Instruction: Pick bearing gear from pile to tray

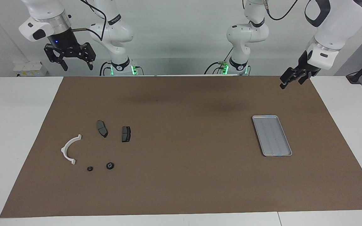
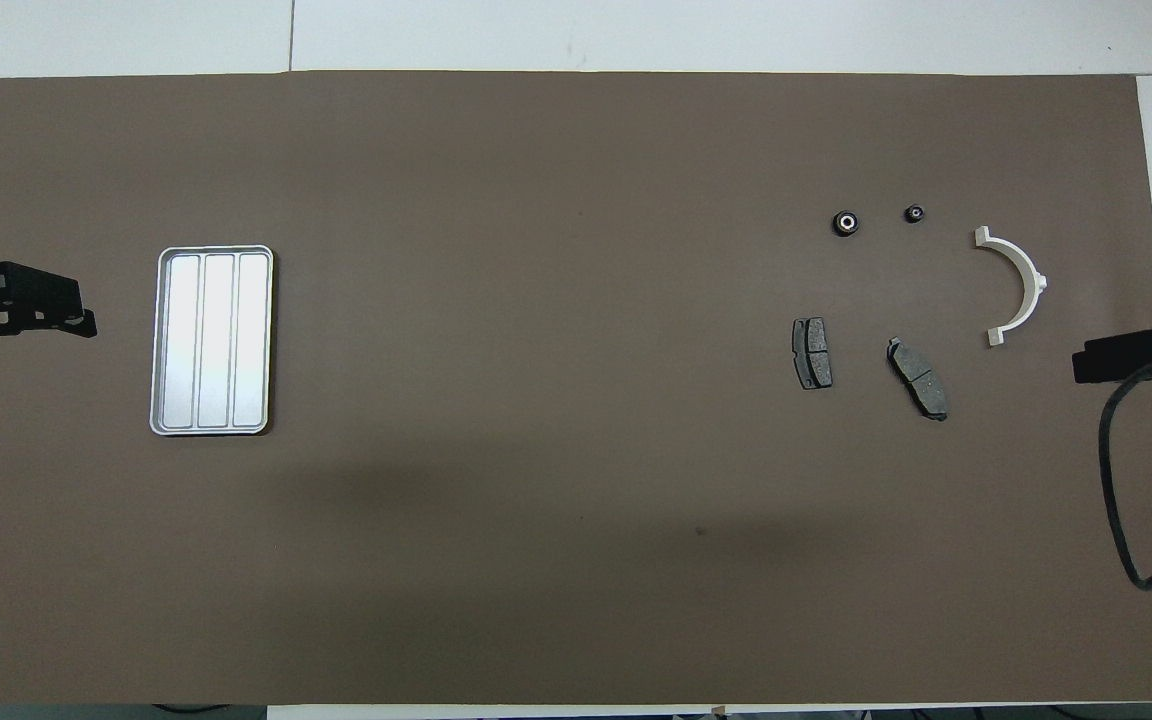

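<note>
**Both pincers up and empty, gear not picked yet**

The right pincer [image 1: 78, 67] hangs high over the table [image 1: 17, 125] edge at the right arm's end. Its fingers are spread wide and hold nothing. The left pincer [image 1: 289, 81] hangs over the mat [image 1: 184, 188] edge at the left arm's end. It looks open too, and it is empty.

The pile lies on the mat toward the right arm's end. Nearest the robots are two dark pads [image 1: 102, 128], side by side but not touching. A bit farther out is the white bracket [image 1: 69, 150]. Farthest out are two little black round bits, the big ring [image 1: 110, 165] and the small ring [image 1: 90, 169], near each other but apart. I think the big ring is the gear to pick. It still sits on the mat.

The tray [image 1: 272, 135] is empty and well apart from the pile, toward the left arm's end.

What could go wrong?
- The two rings look alike, so the pincer may grab the wrong one.
- The ring is tiny and flat, so the fingers may miss it or push it away.
- It is round, so it could roll off.
- The trip to the tray is long, so a weak hold could drop it.
</note>
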